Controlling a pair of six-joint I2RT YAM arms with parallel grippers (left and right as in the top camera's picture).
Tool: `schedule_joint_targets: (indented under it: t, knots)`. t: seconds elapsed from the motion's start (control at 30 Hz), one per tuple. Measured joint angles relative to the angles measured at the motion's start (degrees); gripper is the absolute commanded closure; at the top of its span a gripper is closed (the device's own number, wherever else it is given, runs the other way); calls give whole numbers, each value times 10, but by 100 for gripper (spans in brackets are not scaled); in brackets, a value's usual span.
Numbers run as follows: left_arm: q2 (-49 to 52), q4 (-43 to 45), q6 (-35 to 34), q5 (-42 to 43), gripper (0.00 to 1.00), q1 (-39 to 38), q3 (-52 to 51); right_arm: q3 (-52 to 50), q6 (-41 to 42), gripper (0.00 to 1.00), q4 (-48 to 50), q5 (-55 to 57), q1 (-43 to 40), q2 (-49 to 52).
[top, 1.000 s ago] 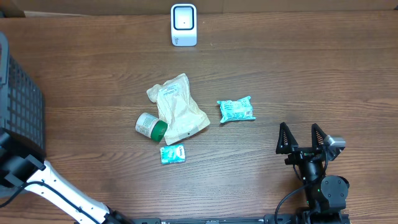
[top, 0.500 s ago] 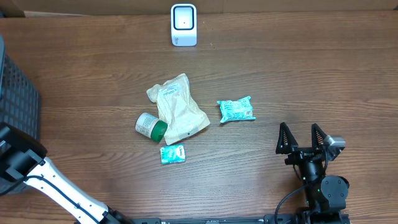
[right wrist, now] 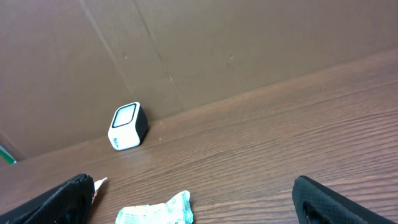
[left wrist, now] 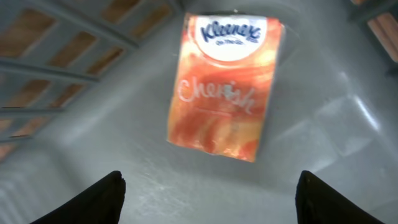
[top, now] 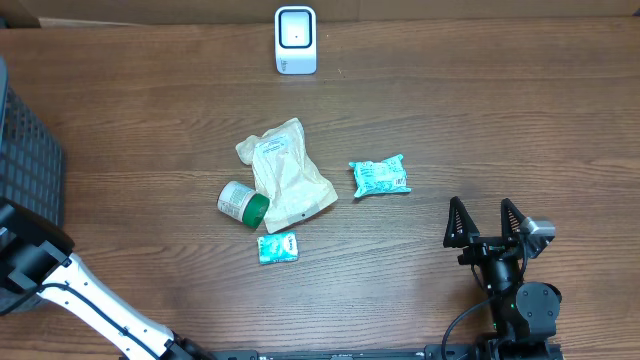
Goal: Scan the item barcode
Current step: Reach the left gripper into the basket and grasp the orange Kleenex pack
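The table (top: 500, 120) is showing brown wood grain with a smooth, dull finish. The scanner (top: 295, 40) is gleaming as glossy white plastic. The pouch (top: 288, 175) is looking like creased tan paper. The teal packet (top: 380, 177) is looking like thin crinkled film. The tissue pack (left wrist: 224, 87) is shining in glossy orange film. The bin (left wrist: 323, 124) under it is showing smooth grey plastic, which is catching soft highlights.
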Motion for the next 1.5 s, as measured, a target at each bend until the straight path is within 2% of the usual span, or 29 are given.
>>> schedule_joint_targets:
  t: [0.27, 0.67, 0.77, 0.8, 0.93, 1.07, 1.17, 1.23, 1.27, 1.33, 1.43, 1.5]
  knots:
    - [-42, -40, -22, 45, 25, -2, -1, 0, 0, 0, 0, 0, 0, 0]
    - [-358, -164, -46, 99, 25, -14, 2, 0, 0, 0, 0, 0, 0, 0]
    - [-409, -180, -45, 100, 28, -43, 2, 0, 0, 0, 0, 0, 0, 0]
    - [-422, -190, -45, 99, 32, -56, 2, 0, 0, 0, 0, 0, 0, 0]
    - [-473, -219, -43, 65, 33, -134, -1, 0, 0, 0, 0, 0, 0, 0]
    - [-532, -200, -46, 15, 32, -199, -54, 0, 0, 0, 0, 0, 0, 0]
    - [-603, -142, -49, -25, 29, -232, -165, 0, 0, 0, 0, 0, 0, 0]
    - [-666, -66, -51, -41, 24, -238, -279, 0, 0, 0, 0, 0, 0, 0]
    - [-695, -35, -53, -47, 20, -238, -335, 0, 0, 0, 0, 0, 0, 0]
    - [-754, 49, -55, -50, 2, -232, -449, 0, 0, 0, 0, 0, 0, 0]
    - [-835, 197, -44, -40, 0, -215, -615, 0, 0, 0, 0, 0, 0, 0]
    - [-866, 293, -28, -21, 0, -188, -687, 0, 0, 0, 0, 0, 0, 0]
